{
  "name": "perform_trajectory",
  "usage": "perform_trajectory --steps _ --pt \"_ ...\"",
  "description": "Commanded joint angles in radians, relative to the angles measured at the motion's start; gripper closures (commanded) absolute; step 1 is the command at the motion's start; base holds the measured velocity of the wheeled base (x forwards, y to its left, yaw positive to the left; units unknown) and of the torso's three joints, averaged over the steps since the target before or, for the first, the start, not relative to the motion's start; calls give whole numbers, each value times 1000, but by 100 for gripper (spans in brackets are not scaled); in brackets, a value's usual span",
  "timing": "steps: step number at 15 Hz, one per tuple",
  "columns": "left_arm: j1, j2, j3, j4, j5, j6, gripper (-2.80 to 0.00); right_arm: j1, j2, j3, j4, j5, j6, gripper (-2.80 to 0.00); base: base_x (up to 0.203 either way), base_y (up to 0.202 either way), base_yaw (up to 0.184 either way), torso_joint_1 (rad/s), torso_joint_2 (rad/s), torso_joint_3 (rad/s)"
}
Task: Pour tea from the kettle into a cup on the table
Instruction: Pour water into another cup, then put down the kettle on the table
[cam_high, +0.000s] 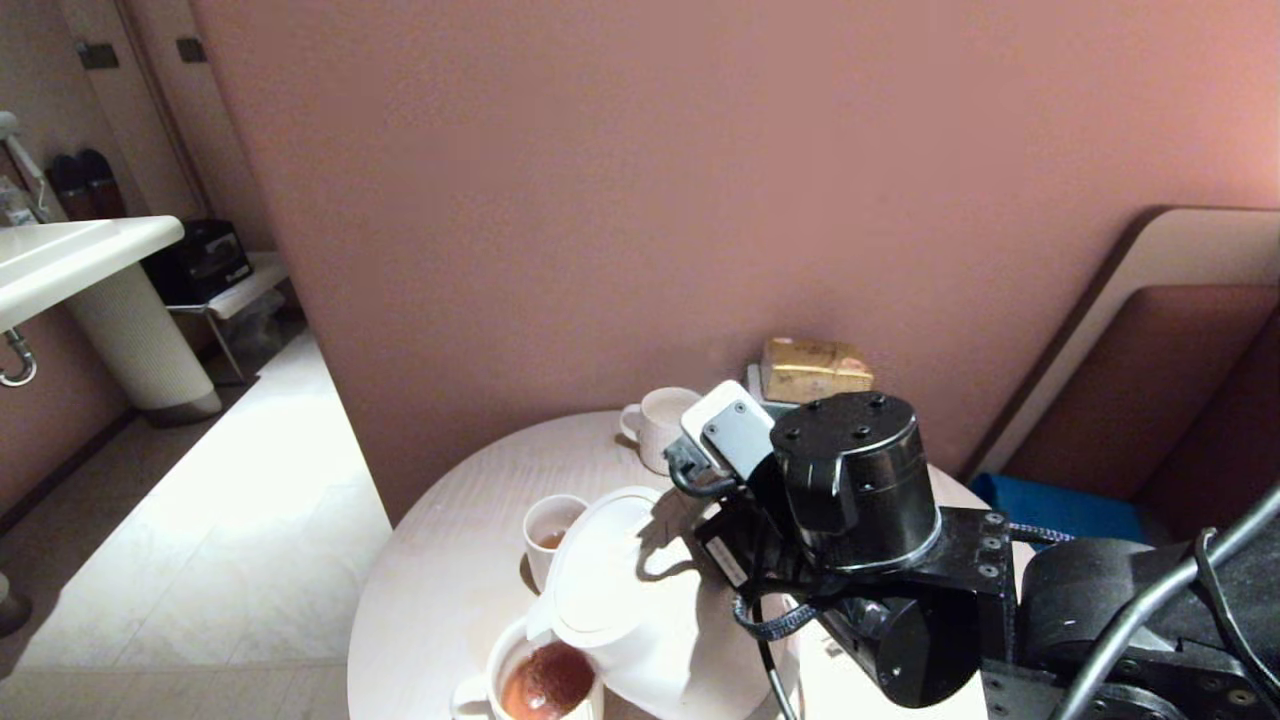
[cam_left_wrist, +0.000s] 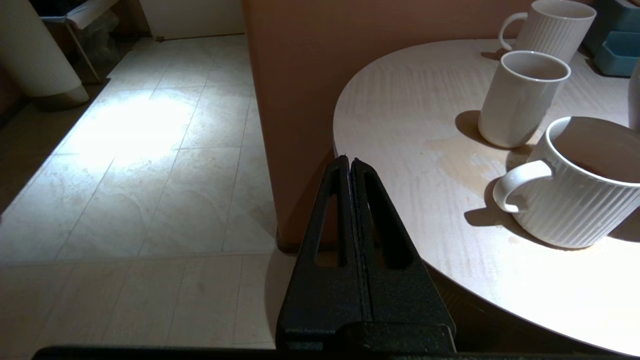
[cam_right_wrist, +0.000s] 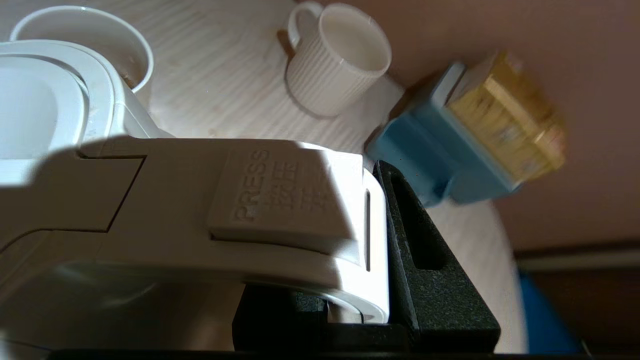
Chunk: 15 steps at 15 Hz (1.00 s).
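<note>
The white kettle (cam_high: 620, 590) hangs tilted over the pale round table (cam_high: 450, 560), its spout low over a ribbed white cup (cam_high: 480, 690). That cup holds orange-brown tea (cam_high: 545, 685), whose surface (cam_left_wrist: 600, 147) looks dark in the left wrist view. My right gripper (cam_right_wrist: 340, 225) is shut on the kettle's handle (cam_right_wrist: 250, 210) just behind the PRESS button; in the head view my own wrist hides the gripper. My left gripper (cam_left_wrist: 349, 161) is shut and empty, off the table's left edge (cam_left_wrist: 350, 90).
A plain white cup (cam_high: 553, 535) with a little tea stands just behind the kettle, and a ribbed mug (cam_high: 660, 425) farther back. A blue holder with yellow packets (cam_high: 815, 370) sits by the wall. A wet stain (cam_left_wrist: 460, 160) marks the table beside the cups.
</note>
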Motion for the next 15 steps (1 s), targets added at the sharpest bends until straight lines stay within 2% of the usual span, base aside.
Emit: perform_trajectory --steps 1,5,10,15 --pt "0 1 0 1 0 0 0 0 -4 31 -2 -7 68 0 0 0 0 0 0 0" --pt "0 1 0 -1 0 0 0 -19 -52 99 -4 -37 275 0 0 0 0 0 0 0" --pt "0 1 0 1 0 0 0 -186 -95 136 -31 -29 440 0 0 0 0 0 0 0" --pt "0 0 0 0 0 0 0 -320 -151 221 -114 109 482 0 0 0 0 0 0 0"
